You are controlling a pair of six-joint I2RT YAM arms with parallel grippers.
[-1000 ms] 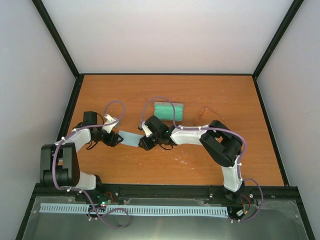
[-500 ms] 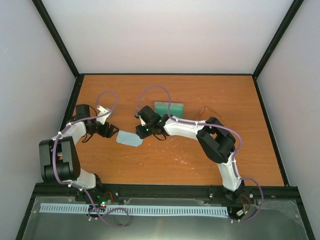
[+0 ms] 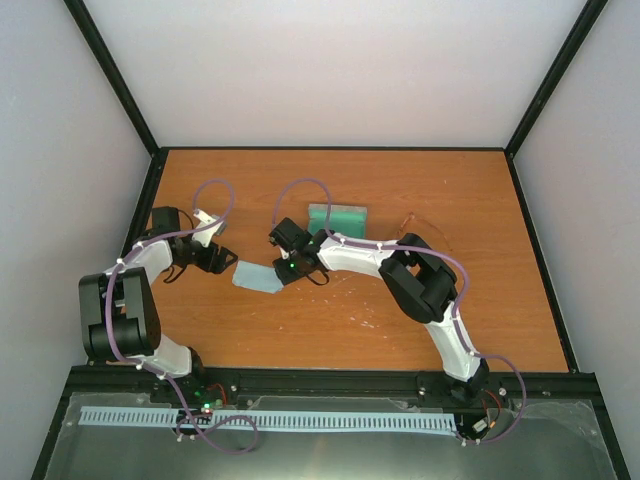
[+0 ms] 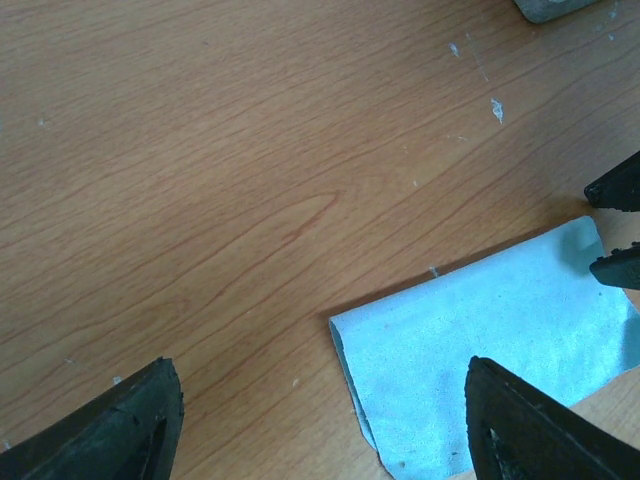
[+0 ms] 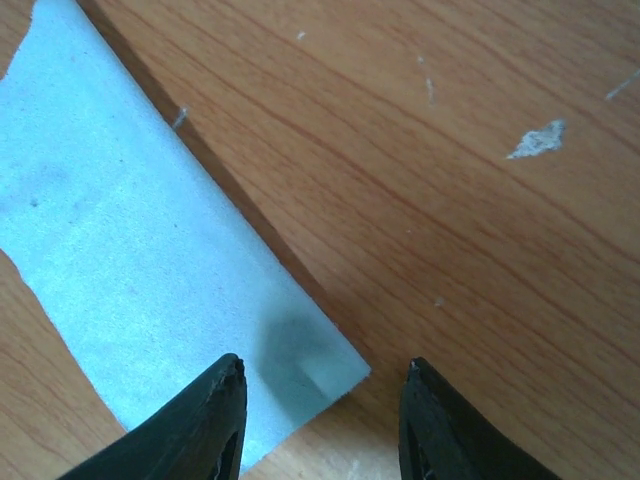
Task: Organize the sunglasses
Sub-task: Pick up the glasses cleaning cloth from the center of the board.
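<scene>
Flanking the cloth (image 3: 258,277), left fingers (image 4: 130,425) at its 9 o'clock and right fingers (image 5: 205,420) at 3 o'clock stand apart; sunglasses (image 3: 420,225) lie toward 2 o'clock.

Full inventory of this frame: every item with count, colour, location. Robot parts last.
sunglasses: 1, reddish-brown wire frame, far right part of the table, right of the box, partly behind the right arm
box: 1, grey with green lining, far middle of the table
cloth: 1, pale blue, flat on the table between the two pincers
table: 1, orange-brown wood, a few white specks
left pincer: 1, black, open, at the cloth's left end
right pincer: 1, black, open, over the cloth's right corner
</scene>
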